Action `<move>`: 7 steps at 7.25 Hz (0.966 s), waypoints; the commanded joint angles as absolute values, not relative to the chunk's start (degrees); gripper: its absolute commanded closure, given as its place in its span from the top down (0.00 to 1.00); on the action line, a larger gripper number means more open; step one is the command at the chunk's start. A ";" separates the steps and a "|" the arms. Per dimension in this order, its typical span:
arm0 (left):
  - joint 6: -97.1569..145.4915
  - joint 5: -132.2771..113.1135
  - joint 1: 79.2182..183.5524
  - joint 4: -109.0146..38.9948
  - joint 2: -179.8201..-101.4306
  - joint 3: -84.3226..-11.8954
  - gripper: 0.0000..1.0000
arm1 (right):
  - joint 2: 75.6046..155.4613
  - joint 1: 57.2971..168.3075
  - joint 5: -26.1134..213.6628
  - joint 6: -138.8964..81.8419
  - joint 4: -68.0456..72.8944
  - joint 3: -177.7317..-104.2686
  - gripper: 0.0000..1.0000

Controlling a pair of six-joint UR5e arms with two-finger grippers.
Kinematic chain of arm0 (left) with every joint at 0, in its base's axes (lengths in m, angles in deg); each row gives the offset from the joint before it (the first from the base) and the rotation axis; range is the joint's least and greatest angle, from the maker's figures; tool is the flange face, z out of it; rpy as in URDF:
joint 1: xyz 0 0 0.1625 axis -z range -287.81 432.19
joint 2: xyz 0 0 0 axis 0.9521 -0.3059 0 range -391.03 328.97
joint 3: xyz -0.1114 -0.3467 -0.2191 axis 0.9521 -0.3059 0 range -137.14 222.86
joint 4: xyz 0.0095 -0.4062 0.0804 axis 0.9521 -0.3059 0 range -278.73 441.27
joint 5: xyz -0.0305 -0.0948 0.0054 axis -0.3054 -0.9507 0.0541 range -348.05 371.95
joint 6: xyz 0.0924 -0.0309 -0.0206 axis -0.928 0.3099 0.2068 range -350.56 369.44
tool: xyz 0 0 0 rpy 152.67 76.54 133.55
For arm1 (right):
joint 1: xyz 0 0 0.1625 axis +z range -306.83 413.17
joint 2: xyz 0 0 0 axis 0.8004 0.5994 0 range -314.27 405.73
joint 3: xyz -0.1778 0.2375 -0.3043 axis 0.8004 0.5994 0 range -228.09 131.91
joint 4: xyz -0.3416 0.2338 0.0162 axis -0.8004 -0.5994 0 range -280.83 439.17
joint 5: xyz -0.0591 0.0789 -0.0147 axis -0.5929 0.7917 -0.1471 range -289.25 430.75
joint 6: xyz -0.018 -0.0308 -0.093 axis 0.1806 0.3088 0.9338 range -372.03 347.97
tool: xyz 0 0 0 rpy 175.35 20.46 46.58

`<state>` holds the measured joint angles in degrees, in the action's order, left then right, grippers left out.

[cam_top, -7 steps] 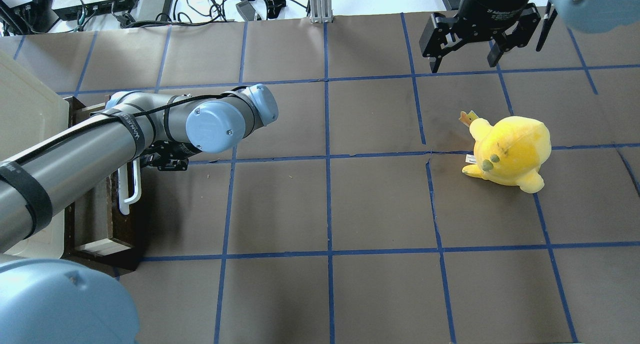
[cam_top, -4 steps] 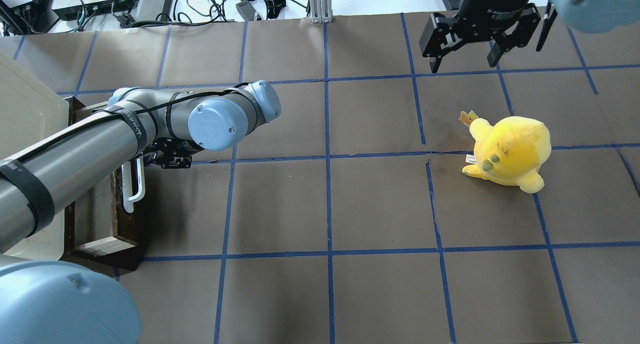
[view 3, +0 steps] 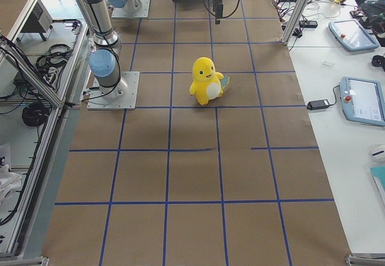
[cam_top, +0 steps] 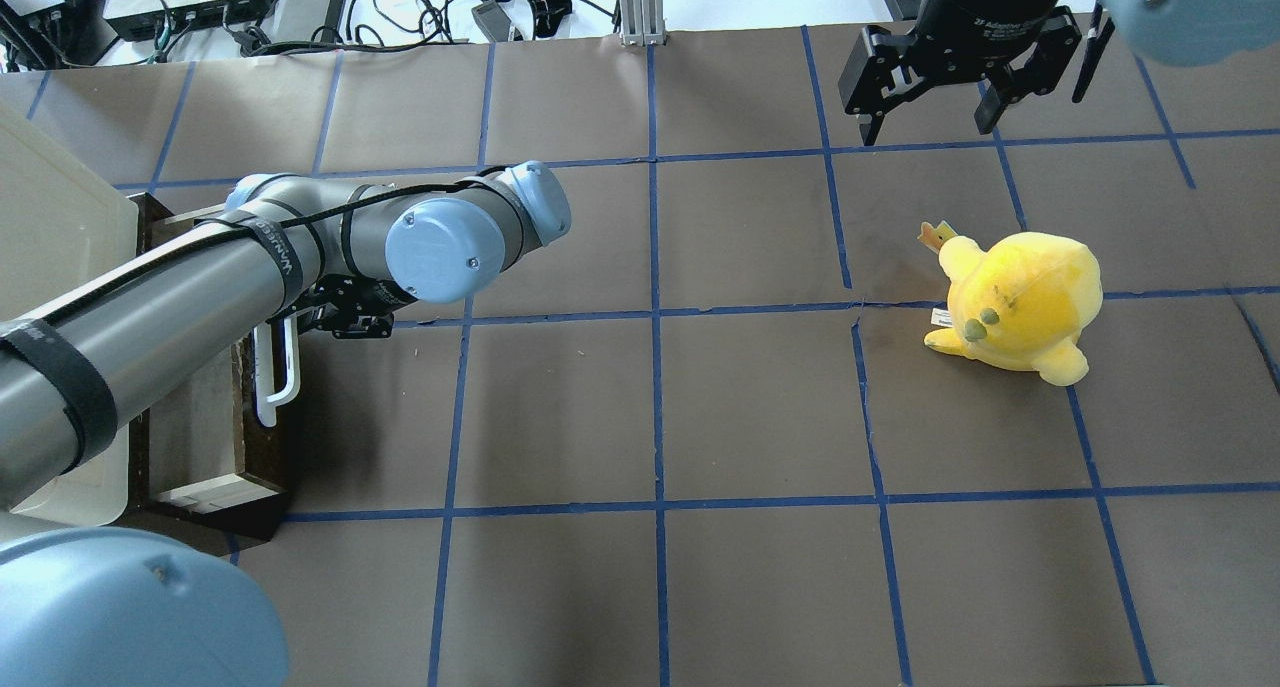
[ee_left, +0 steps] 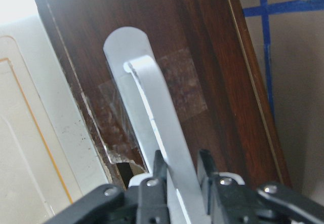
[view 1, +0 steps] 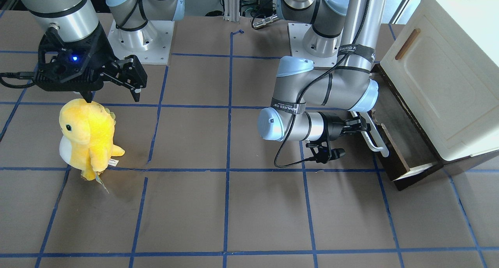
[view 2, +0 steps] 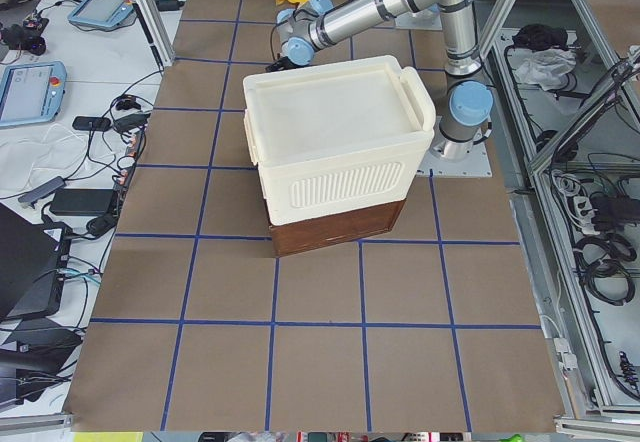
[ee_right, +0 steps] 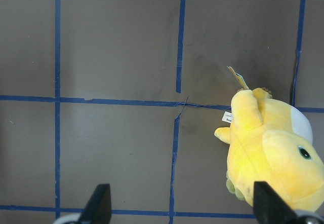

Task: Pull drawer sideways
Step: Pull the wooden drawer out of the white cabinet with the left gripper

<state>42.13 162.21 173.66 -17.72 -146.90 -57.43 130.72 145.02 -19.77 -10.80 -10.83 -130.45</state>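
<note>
The dark brown drawer stands partly out of the cream cabinet at the table's left. It also shows in the front view. Its white bar handle runs along the front. My left gripper is shut on the handle's upper part. In the left wrist view the black fingers press both sides of the white bar against the drawer front. My right gripper is open and empty, above the table's far right.
A yellow plush toy stands on the right half of the table, just in front of the right gripper; it also shows in the right wrist view. The cabinet door panel has a small brown handle.
My left arm has moved a little to the right with the handle in its grip. The drawer has come further out of the cabinet. The right arm has not moved.
</note>
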 commanded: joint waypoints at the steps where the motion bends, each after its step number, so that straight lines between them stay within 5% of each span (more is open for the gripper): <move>1: 42.13 162.07 173.88 -17.52 -146.96 -57.34 0.27 | 130.72 145.02 -19.77 -10.80 -10.83 -130.45 1.00; 7: 42.13 160.94 175.46 -17.52 -147.48 -55.32 0.27 | 130.72 145.02 -19.77 -10.80 -10.83 -130.45 1.00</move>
